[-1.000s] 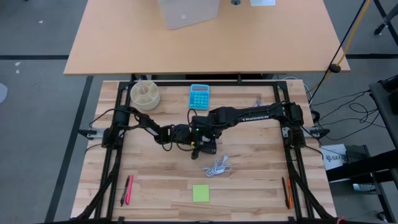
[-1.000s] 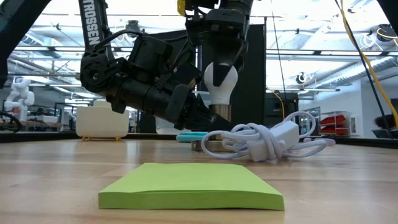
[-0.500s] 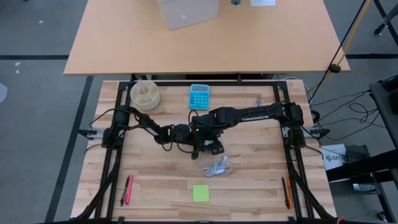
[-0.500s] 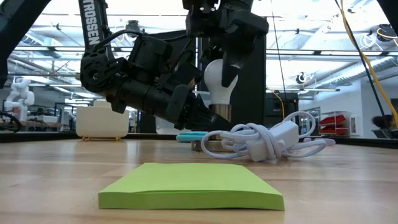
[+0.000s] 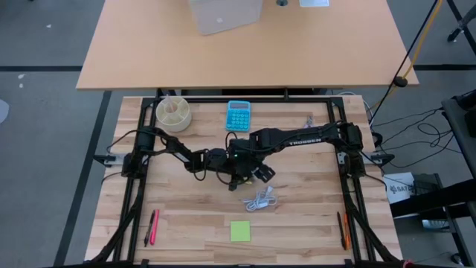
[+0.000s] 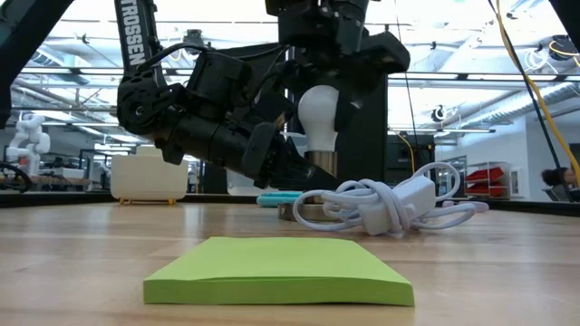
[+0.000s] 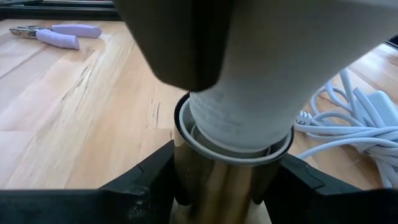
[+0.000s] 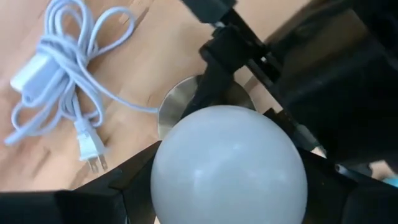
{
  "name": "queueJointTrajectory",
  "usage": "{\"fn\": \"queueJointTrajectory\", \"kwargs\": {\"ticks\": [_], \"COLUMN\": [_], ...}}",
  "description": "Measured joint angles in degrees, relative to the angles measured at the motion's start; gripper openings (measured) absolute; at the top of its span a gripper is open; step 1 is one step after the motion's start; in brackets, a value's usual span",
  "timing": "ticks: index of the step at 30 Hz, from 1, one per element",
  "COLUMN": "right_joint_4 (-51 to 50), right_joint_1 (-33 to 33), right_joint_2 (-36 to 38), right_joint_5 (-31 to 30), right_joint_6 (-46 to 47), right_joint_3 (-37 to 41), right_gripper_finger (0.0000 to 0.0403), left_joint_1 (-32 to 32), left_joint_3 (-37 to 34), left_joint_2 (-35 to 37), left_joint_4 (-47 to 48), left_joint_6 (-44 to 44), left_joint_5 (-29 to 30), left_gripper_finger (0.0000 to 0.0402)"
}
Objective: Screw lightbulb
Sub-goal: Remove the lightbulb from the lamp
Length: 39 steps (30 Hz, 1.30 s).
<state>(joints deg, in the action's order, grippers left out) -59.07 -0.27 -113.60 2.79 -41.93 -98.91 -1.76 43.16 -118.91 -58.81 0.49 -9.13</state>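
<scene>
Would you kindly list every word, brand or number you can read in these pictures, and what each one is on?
"TROSSEN": white letters on the right arm, seen from above.
"ROSSEN": running down an arm link in the low view, its top cut off.
Calculator keys: too small to read.

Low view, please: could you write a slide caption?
Right hand holds the white frosted lightbulb above the brass socket gripped by the left hand, behind a coiled white cord.

Both dark arms are meeting at the frame's centre, the left gripper (image 5: 223, 165) and right gripper (image 5: 249, 170) lying close together. In the high view, a blue calculator (image 5: 239, 115) is sitting above them, a white cable (image 5: 261, 199) and green sticky pad (image 5: 240, 231) below.
</scene>
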Motion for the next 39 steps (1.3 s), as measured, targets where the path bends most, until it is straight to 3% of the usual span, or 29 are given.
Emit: {"fn": "queueJointTrajectory", "kwargs": {"ticks": [8,13,25,34,39], "right_joint_4": [0.0,0.2,0.7,1.0,1.4], "right_joint_1": [0.0,0.0,0.6,1.7,1.9], "right_joint_2": [0.0,0.0,0.0,0.0,0.0], "right_joint_5": [-0.5,-0.5,-0.1,0.0,-1.6], "right_joint_6": [-15.1,-16.8,-0.3,11.9,15.6], "right_joint_3": [0.0,0.0,0.0,0.0,0.0], "right_gripper_finger": [0.0276,0.0273,0.0318,0.0393,0.0395], "left_joint_1": [0.0,0.0,-0.1,-0.5,-0.5], "left_joint_3": [0.0,-0.1,-0.1,-0.1,0.0], "left_joint_2": [0.0,0.0,0.0,0.0,0.0], "left_joint_4": [0.0,0.0,-0.1,-0.1,-0.1], "left_joint_6": [-0.1,-0.1,-0.4,-0.2,-0.3], "left_joint_5": [0.0,0.0,-0.1,-0.2,-0.1], "left_gripper_finger": [0.0197,0.0197,0.0197,0.0197,0.0197]}}
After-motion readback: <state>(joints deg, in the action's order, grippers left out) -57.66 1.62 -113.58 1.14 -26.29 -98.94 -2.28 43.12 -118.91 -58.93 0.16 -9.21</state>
